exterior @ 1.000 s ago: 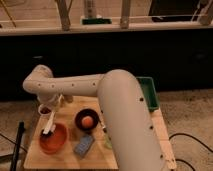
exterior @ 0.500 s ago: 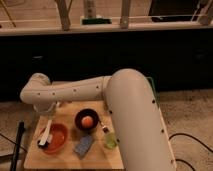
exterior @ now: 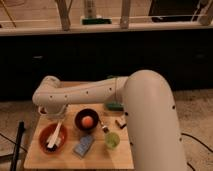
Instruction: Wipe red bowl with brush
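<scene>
Obliquely from above: a wooden table (exterior: 75, 159) with the robot's white arm (exterior: 145, 110) sweeping in from the near right and bending at the table's far left; the gripper (exterior: 56, 118) hangs below that bend, over the far rim of the red bowl (exterior: 42, 135), which sits at the near left of the table. The brush (exterior: 55, 136) lies inside the bowl, its white handle slanting up toward the gripper and its dark head low on the near side of the interior; whether the gripper is clamped on the handle or merely beside it cannot be told. Just right of the red bowl, a dark bowl (exterior: 79, 120) holding an orange ball (exterior: 88, 121); nearer, a blue-grey sponge (exterior: 84, 145); further right, a green cup (exterior: 112, 141). Step in hand, as judged: the wipe itself, with the bristles apparently against the bowl's inner surface. To do it well, press the head lightly and sweep in arcs that follow the curve, floor first, then wall; make the strokes short enough that the handle does not lever on the rim and tip the bowl or push it into the dark bowl; set the wrist low so that the bristles, not the handle, carry the contact; lift straight up only once the whole interior is covered.
</scene>
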`<state>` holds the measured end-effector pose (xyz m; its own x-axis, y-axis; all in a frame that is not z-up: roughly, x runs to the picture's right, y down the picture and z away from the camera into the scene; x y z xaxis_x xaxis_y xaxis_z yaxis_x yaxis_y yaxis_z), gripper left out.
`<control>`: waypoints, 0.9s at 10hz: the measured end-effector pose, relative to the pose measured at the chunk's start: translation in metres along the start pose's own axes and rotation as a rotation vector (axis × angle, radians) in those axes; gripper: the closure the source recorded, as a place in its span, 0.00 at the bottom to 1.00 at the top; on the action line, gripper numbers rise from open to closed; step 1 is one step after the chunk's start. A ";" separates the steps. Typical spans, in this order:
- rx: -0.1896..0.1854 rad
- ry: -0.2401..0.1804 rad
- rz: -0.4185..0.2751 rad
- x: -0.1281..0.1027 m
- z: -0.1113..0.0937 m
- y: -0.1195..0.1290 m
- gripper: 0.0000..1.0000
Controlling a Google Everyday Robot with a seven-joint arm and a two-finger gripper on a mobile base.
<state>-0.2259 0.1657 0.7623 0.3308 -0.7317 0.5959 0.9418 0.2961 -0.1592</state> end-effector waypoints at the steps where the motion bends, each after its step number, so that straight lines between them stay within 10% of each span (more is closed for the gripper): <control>1: -0.013 0.010 0.020 0.011 0.000 0.006 1.00; 5: -0.041 0.050 0.030 0.053 -0.002 -0.007 1.00; 9: -0.030 0.058 -0.044 0.047 -0.004 -0.051 1.00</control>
<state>-0.2579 0.1138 0.7950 0.2914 -0.7781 0.5564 0.9565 0.2452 -0.1581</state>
